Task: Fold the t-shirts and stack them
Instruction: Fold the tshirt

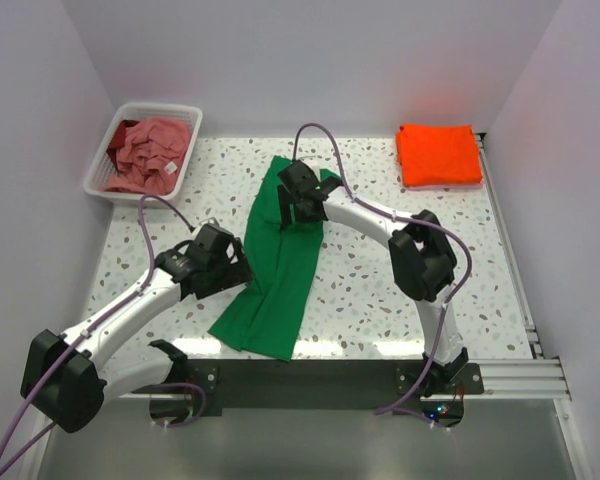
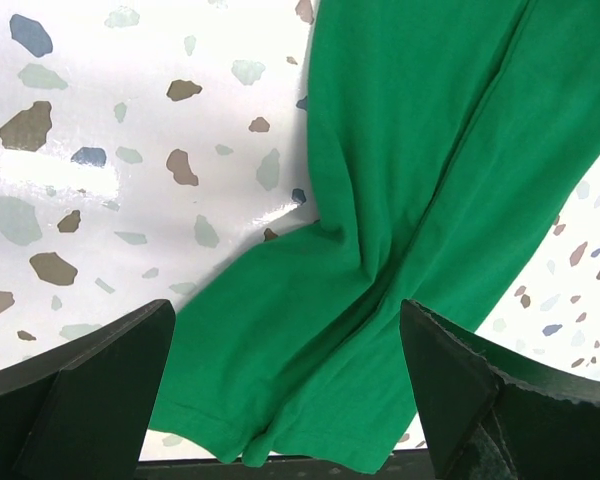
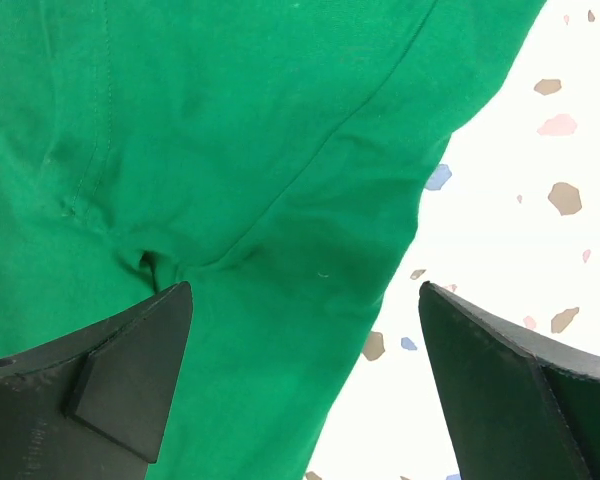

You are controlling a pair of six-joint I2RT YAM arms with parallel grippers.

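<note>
The green t-shirt (image 1: 280,270) is lying as a long, narrow strip down the middle of the bench (image 1: 365,290), running from upper centre to lower centre of the overhead frame and slanting slightly to the left as it descends. The left fingers (image 2: 100,390) are hovering spread apart over its lower left edge, and the right fingers (image 3: 130,370) are hanging wide apart over its upper end; neither pair is gripping anything.

The risks I am seeing:
- The strip is lying in layers with soft creases, so a pinch may be catching only the top layer and the fold would be peeling open when lifted.
- The right fingers are sitting over a puckered seam near the cloth's edge; closing there could be bunching the fabric rather than taking a clean corner.
- Because the strip is slanting, bringing one end over the other may be giving a crooked fold.

The white slatted basket (image 1: 162,105) in the upper left is holding the crumpled pink t-shirt (image 1: 150,150), its white tag showing. The orange t-shirt (image 1: 438,152) is resting folded at the upper right.
</note>
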